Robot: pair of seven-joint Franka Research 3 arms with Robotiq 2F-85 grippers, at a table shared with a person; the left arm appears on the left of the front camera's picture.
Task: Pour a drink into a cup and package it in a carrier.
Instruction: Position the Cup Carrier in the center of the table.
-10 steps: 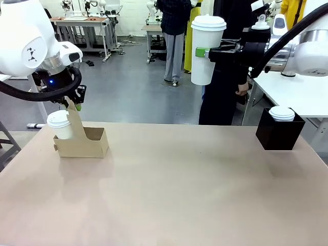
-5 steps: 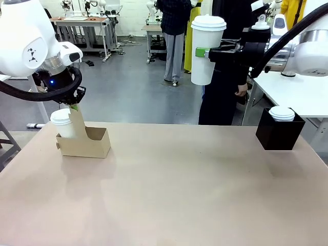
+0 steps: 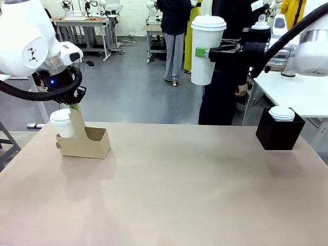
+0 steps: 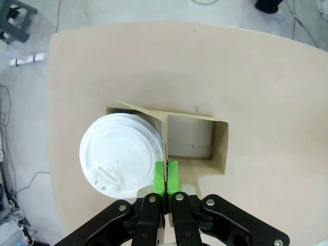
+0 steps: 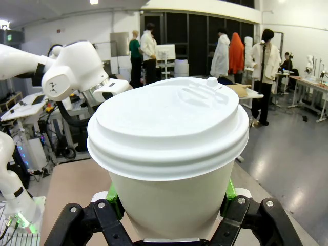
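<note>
While the carrier (image 3: 95,146), far left on the worktop (image 3: 179,195), runs lengthwise left to right, the left arm (image 3: 31,46) points straight down, left fingers (image 4: 159,177) clenched on its upright handle (image 3: 78,125) (a small lidded cup (image 3: 61,122) fills its left slot). The right arm (image 3: 307,48) reaches leftward, right fingers (image 3: 201,52) grasping the tall cup (image 3: 207,66) upright, high beyond the far edge.

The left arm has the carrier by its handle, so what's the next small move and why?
Probably lift the carrier with the left gripper and carry it a little to the right: the left gripper is shut on the handle, one slot holds a lidded cup, the other is empty.
</note>
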